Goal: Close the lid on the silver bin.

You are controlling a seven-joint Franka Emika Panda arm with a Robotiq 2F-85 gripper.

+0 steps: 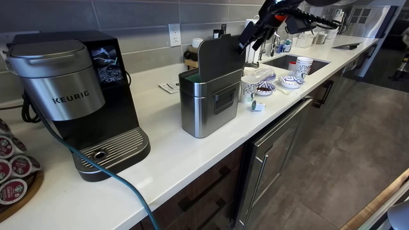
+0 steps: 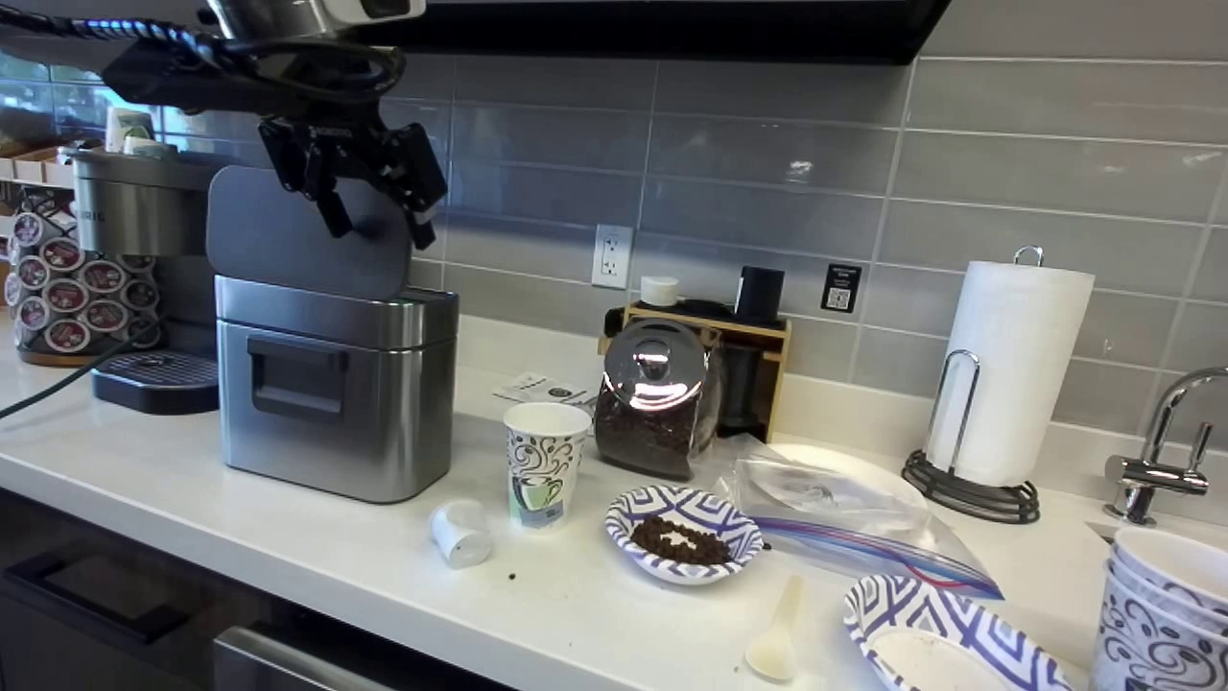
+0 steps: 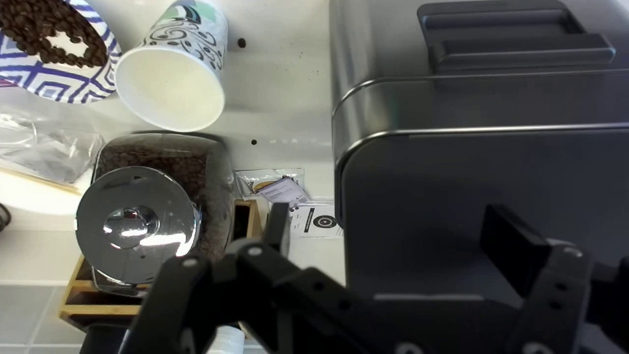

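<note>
The bin (image 2: 393,422) stands on the tabletop (image 2: 576,614) with its lid (image 2: 278,240) up, roughly upright along the rim above the handle (image 2: 295,379); the bin's green inside (image 1: 194,77) shows behind it in an exterior view. The hand (image 2: 380,230) is above the bin's rim, close to the handle-side face of the lid, its two fingers spread well apart. In the wrist view one finger (image 3: 513,250) overlaps the lid and the other lies past its side edge; I cannot tell whether either touches it. To one side of the bin is the coffee maker (image 1: 80,102). To its opposite side, a cup (image 2: 544,470) stands upright near the bin, with a pod (image 2: 460,536) lying on its side near both. Farther from the bin that way are a bowl (image 2: 683,576) holding coffee beans (image 2: 705,549), a jar (image 2: 624,432) of beans and a spoon (image 2: 772,655). Well apart from the bin, on that same side, stand the paper towels (image 2: 1017,374).
</note>
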